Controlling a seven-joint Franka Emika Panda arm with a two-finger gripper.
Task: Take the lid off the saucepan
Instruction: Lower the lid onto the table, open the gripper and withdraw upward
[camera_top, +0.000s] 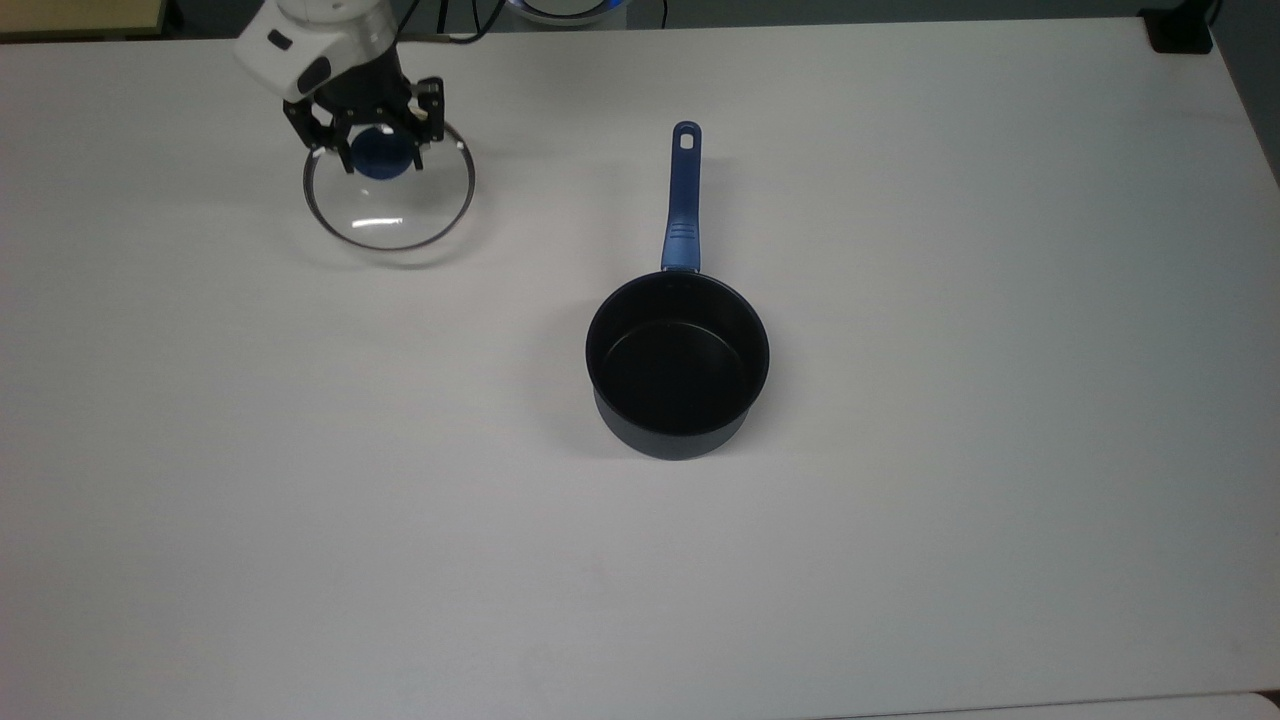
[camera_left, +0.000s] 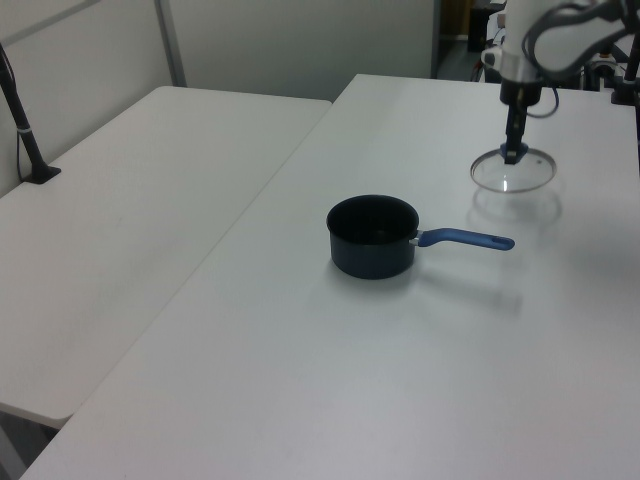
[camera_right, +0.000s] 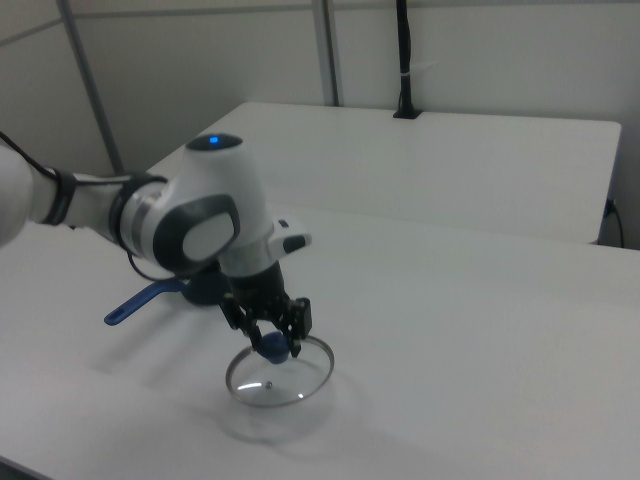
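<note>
White desk (camera_top: 900, 550) holds it all. In the top view the saucepan (camera_top: 677, 365) sits open in the middle, its blue handle pointing far. Far to the top view's left, the tool (camera_top: 378, 150) squeezes the blue knob of the lid (camera_top: 390, 200), well apart from the saucepan.

Gripper (camera_top: 378, 150) pointing down, fingers clamped on the lid's knob
</note>
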